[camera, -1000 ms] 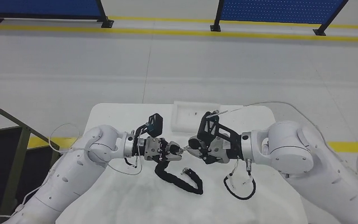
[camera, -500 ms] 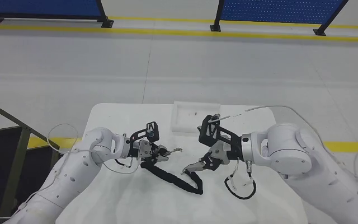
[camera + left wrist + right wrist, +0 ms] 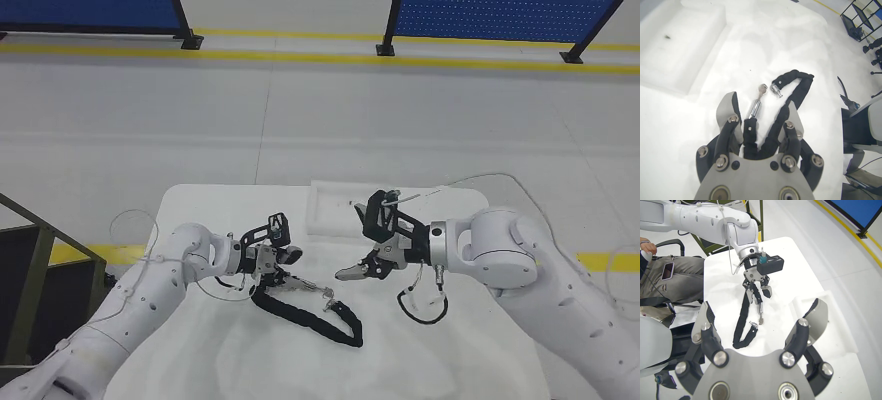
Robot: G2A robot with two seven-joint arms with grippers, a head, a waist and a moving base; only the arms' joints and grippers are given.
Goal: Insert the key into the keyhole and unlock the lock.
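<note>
Top view: my right gripper (image 3: 352, 272) has just backed off, gaping empty; left gripper (image 3: 292, 281) spread astride the chain lock (image 3: 300, 313) on the table (image 3: 200, 215), key (image 3: 762, 88) seated, pin end (image 3: 776, 91) free. Unlocked, I judge.

The lock (image 3: 802, 85), between the smooth metal fingers (image 3: 725, 108) of the left claw (image 3: 762, 99), is sleeved in rough matt black cloth; its cylinder (image 3: 754, 108) is glossy chromed metal. Under the claw, the table (image 3: 687, 132) looks matt white.
</note>
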